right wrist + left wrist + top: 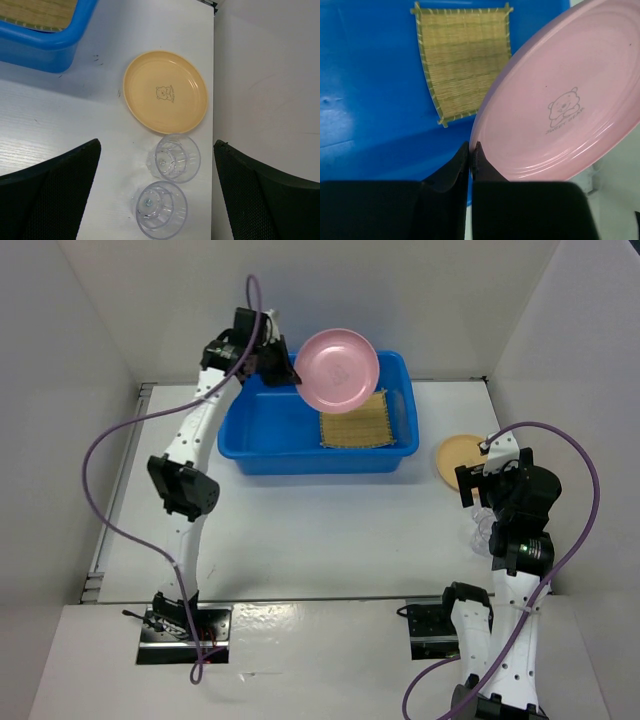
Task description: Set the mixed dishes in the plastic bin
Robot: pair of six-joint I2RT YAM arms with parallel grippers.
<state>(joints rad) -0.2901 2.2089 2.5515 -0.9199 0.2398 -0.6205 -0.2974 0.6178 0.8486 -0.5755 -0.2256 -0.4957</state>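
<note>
My left gripper (290, 375) is shut on the rim of the round pink plate (337, 370) and holds it tilted above the blue plastic bin (262, 435). In the left wrist view the gripper (471, 150) pinches the plate (560, 100) at its edge. The woven yellow mat (355, 421) lies in the bin's right half and shows in the left wrist view (465, 55). My right gripper (157, 200) is open above two clear cups (176, 158) (161, 209), standing upright. The tan-yellow plate (165, 97) lies beyond them, also in the top view (460, 458).
The enclosure's white walls close in the table on the left, back and right; the right wall (270, 75) runs close beside the cups and plate. The bin's corner (55, 45) is to the far left of the right gripper.
</note>
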